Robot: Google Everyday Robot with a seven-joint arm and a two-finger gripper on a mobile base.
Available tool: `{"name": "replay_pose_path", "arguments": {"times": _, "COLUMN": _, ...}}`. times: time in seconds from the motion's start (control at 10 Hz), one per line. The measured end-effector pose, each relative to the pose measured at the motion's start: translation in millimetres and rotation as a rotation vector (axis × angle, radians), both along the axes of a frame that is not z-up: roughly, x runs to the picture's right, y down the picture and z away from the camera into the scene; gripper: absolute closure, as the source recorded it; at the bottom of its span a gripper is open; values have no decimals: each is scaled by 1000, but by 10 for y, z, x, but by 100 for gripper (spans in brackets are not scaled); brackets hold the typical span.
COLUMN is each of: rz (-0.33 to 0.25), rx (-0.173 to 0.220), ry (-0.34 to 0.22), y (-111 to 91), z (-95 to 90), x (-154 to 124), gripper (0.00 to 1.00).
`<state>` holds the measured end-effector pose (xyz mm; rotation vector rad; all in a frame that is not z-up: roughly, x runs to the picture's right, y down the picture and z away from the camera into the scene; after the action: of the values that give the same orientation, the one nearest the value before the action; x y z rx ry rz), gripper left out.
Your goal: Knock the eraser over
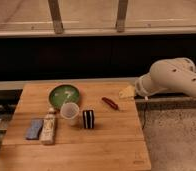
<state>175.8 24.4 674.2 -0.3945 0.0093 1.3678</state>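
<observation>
The eraser, a small dark block with white vertical stripes, stands upright near the middle of the wooden table, just right of the translucent cup. My gripper is at the end of the white arm, which reaches in from the right. It hangs over the table's far right edge, well to the right of and behind the eraser, and touches nothing.
A red object lies between the eraser and the gripper. A green bowl sits behind the cup. A cream tube-like bottle and a flat blue-grey pad lie at the left. A dark ledge runs behind the table.
</observation>
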Motion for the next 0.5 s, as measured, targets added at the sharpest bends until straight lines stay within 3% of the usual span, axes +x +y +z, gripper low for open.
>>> {"name": "replay_pose_path", "arguments": {"times": 0.3, "rz": 0, "rx": 0, "ry": 0, "y": 0, "z": 0, "x": 0, "gripper": 24}}
{"name": "replay_pose_path", "arguments": {"times": 0.5, "rz": 0, "rx": 0, "ry": 0, "y": -1, "z": -1, "x": 0, "gripper": 38}}
